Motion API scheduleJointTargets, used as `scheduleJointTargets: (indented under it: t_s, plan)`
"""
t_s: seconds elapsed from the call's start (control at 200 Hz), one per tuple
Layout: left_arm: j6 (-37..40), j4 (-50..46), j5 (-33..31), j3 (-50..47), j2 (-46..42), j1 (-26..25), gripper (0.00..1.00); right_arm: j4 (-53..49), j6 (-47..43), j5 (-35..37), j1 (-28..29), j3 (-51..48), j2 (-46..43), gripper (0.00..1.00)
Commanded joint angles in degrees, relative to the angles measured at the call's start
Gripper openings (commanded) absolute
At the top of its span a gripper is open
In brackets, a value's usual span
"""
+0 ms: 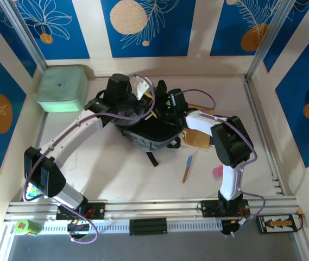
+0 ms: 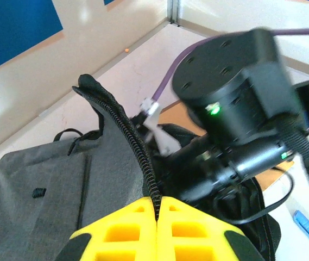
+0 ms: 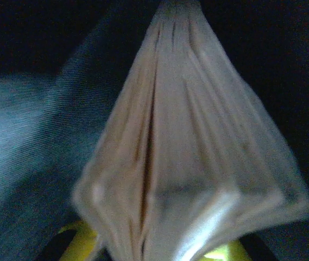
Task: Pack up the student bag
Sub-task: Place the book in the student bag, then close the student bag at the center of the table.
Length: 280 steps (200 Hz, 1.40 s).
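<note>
The dark grey student bag [image 1: 153,134] lies mid-table with its mouth open. In the left wrist view my left gripper [image 2: 158,209] is shut on the bag's black zipper edge [image 2: 128,136] and holds it up, with the grey front of the bag [image 2: 45,185] to the left. The right arm's wrist [image 2: 230,103] reaches into the opening. Inside the dark bag, my right gripper [image 3: 154,251] is shut on a book [image 3: 197,163] with pale fanned pages. Its yellow fingers [image 3: 77,239] peek out below the book.
A mint-green box [image 1: 62,88] stands at the back left. A brown flat notebook [image 1: 196,138] lies right of the bag. A blue pen [image 1: 187,167] and a small pink thing [image 1: 218,172] lie nearer the front. Walls close in on three sides.
</note>
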Motion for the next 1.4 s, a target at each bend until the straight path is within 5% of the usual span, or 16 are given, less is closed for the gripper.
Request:
scheduleJointTargets:
  t_s: [0.0, 0.215, 0.4, 0.52, 0.815, 1.08, 1.125, 1.255, 1.395]
  plan:
    - [-0.73, 4.19, 2.31, -0.66, -2.26, 0.21, 0.0, 8.2, 0.9, -0.44, 1.65, 3.75, 2.56, 0.04]
    - [-0.39, 3.86, -1.48, -2.41, -3.03, 0.24, 0.0, 3.9, 2.59, 5.32, 4.09, 11.46, 9.39, 0.07]
    - [1.27, 3.93, -10.49, -5.52, -3.95, 0.51, 0.0, 1.72, 5.55, -3.34, 4.98, 15.76, 13.38, 0.38]
    - [1.73, 6.81, -15.08, -10.44, -6.11, 1.13, 0.0, -2.08, 2.6, -3.81, 5.07, 9.8, 6.92, 0.53]
    - [2.02, 7.61, -18.39, -18.02, -10.75, 5.92, 0.0, -10.05, -5.83, -5.7, 3.32, -6.47, -13.35, 0.55]
    - [3.39, 0.31, -17.02, -23.0, -18.06, 8.7, 0.0, -30.09, -16.63, 11.57, -2.41, -11.46, -27.76, 0.63]
    - [2.84, -1.29, -13.57, -23.52, -19.45, 8.84, 0.12, -31.99, -18.65, 12.64, -4.84, -11.03, -27.42, 0.64]
    - [-1.71, -4.5, -2.85, -24.25, -22.48, 8.89, 0.72, -39.54, -26.11, 13.2, -12.66, -5.61, -22.35, 0.64]
    - [-9.13, -2.6, 0.26, -24.95, -23.68, 8.89, 0.88, -45.61, -32.88, 13.37, -20.71, -0.36, -16.21, 0.65]
